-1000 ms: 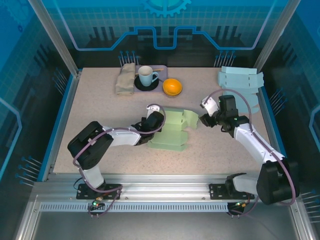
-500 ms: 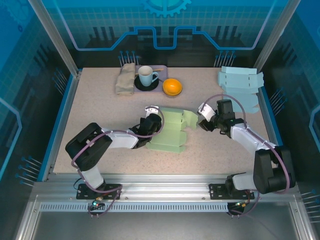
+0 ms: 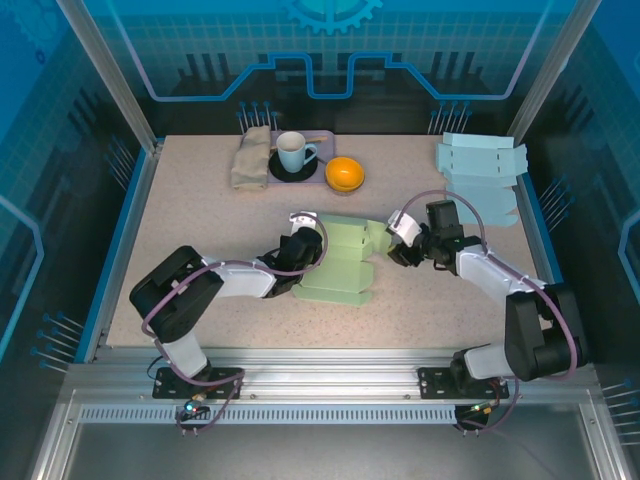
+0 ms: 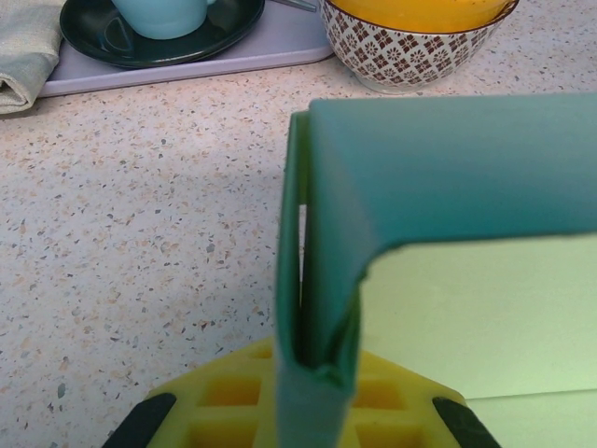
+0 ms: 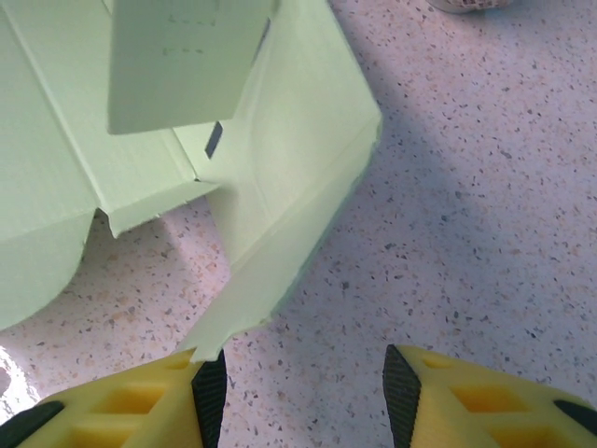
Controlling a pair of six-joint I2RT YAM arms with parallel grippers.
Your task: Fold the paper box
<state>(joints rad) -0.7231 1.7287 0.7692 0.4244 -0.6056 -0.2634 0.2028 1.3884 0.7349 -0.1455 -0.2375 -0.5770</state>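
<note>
Inspecting the fold in hand: the table [image 3: 190,210] carries the box [image 3: 345,270] at its centre, part-formed, with its left wall [image 4: 312,308] standing upright. My left gripper [image 3: 303,248] is pressed together on that wall, pinching the doubled card low at its corner. My right gripper [image 5: 303,383] stands half spread just beside the right flap [image 5: 298,168], which slants outward, its lower tip touching one finger [image 5: 210,387].

Judgement: the step is raising this flap.

Recommended: hold the left pinch firm as an anchor so the box does not slide. Bring the right fingers under the flap's free edge, not its tip, and push inward evenly along the crease.

Risk: a push at the tip buckles the card.
</note>
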